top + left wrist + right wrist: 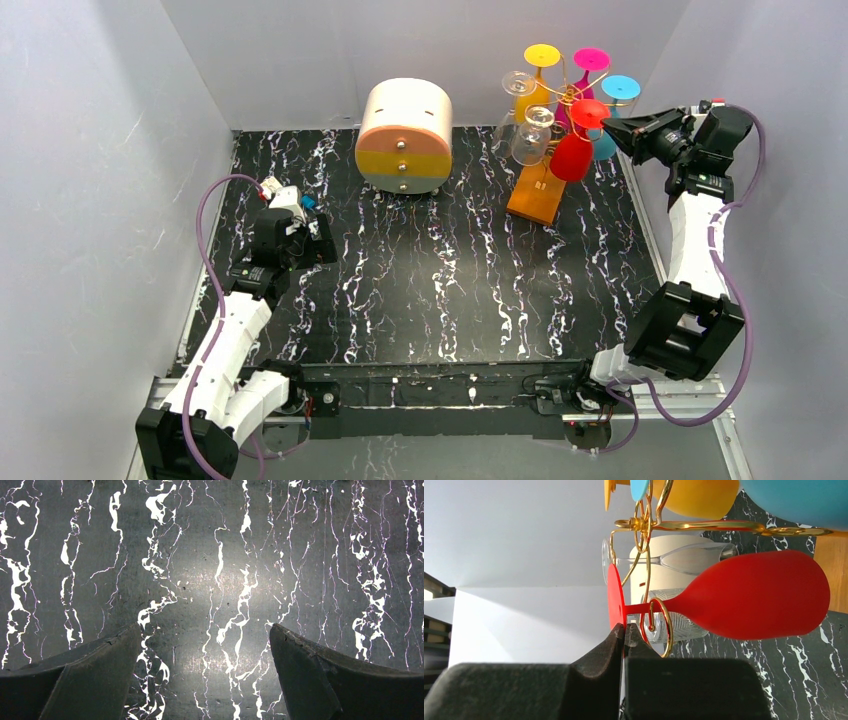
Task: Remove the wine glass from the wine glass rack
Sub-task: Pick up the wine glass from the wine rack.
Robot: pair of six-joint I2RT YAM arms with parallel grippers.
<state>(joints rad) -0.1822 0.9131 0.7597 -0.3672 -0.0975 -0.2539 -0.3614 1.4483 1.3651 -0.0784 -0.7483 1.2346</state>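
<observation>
Right hand (pixel 624 635): fingers together, clamped on the rim of the foot of the red wine glass (pixel 754 595). The wrist view shows the thin red disc pinched between the two dark fingertips. The red wine glass hangs bowl-down on the wine glass rack (pixel 538 195), which stands at the far right corner of the surface (pixel 450 290). Its stem sits inside a gold scroll arm (pixel 659 622), so it has not been freed. From overhead, the right arm reaches across the right edge of the surface to the rack's top. Other glasses hang on the same rack: yellow (pixel 536 80), pink (pixel 590 62), blue (pixel 620 90) and two clear ones, one of them (pixel 530 135) just beside the red bowl. Left hand (pixel 205 645): fingers wide apart, holding nothing, above bare marbled surface near the left edge, well apart from the rack. A round cream-and-orange drawer box (pixel 404 137) stands at the far edge, left of the rack and not involved. Assessment: reach and grasp are done, removal is not. What is left is to slide the stem out through the scroll's open side and carry the glass clear. Risks noted: the grip is only on a thin rim, the neighbouring clear glass is close, and the light wire rack may shift.
</observation>
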